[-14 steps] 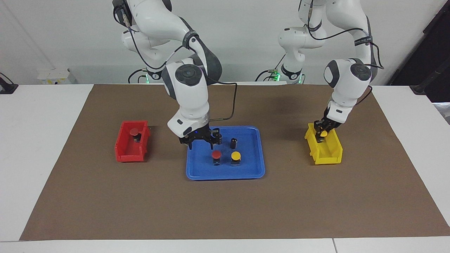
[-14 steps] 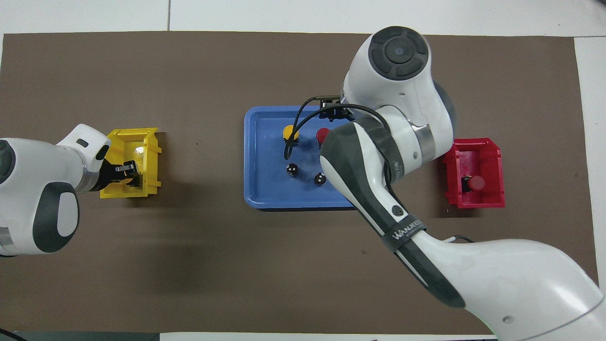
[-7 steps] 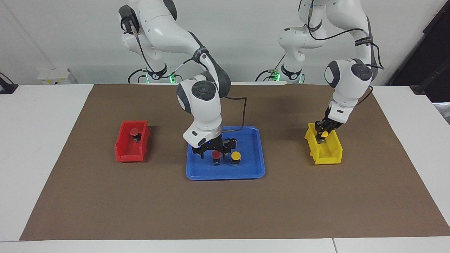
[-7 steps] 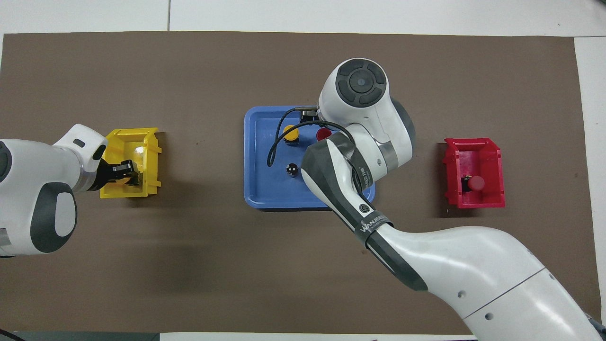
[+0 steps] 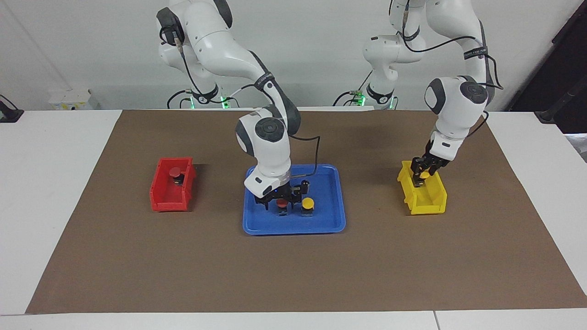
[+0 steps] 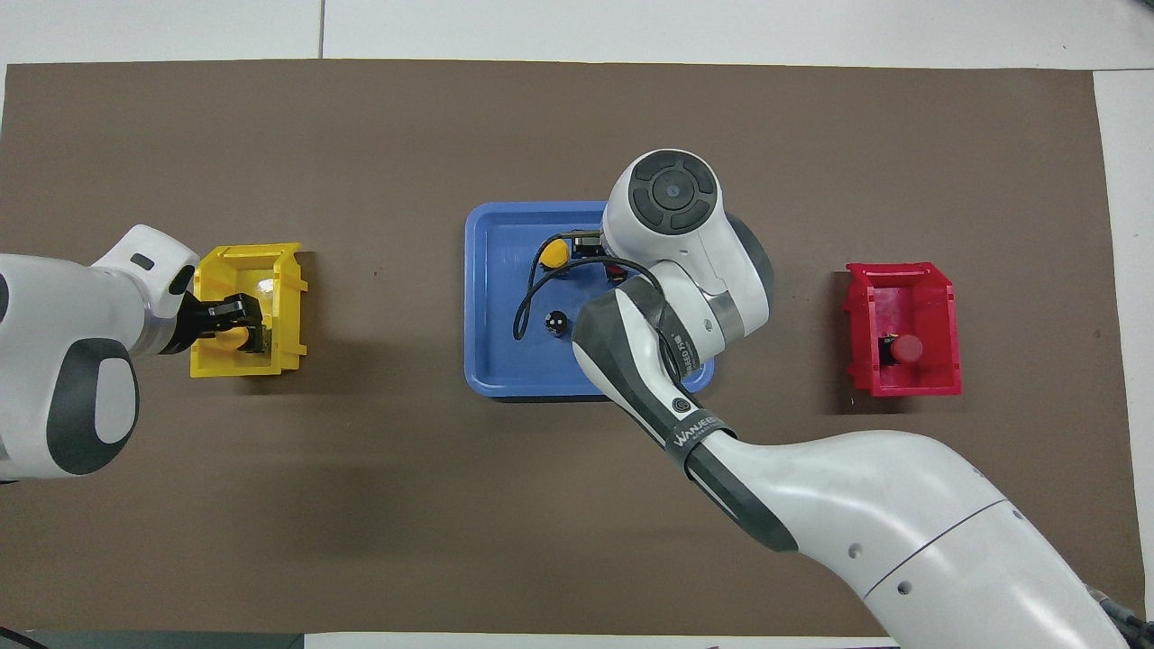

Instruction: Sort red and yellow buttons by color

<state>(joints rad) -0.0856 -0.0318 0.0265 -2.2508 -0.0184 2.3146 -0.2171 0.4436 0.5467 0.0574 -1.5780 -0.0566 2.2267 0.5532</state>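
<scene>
Your right gripper [image 5: 279, 200] sits low over the red button [image 5: 282, 205] in the tray [image 5: 321, 224], jaws spread. Your left gripper [image 5: 422, 174], over the yellow bin [image 5: 429, 201], is letting go of a yellow button [image 5: 425, 174].

A brown mat [image 5: 293, 270] covered most of a white table [image 5: 50, 151]. At the middle of the mat lay a blue tray [image 5: 328, 222], and on it stood a small dark cylinder [image 5: 305, 186], upright, at the part of the tray nearer the robots. A red bin [image 5: 167, 195] sat on the mat toward the right arm's end of the table, and a yellow bin [image 5: 429, 201] toward the left arm's end, each well apart from the tray.
</scene>
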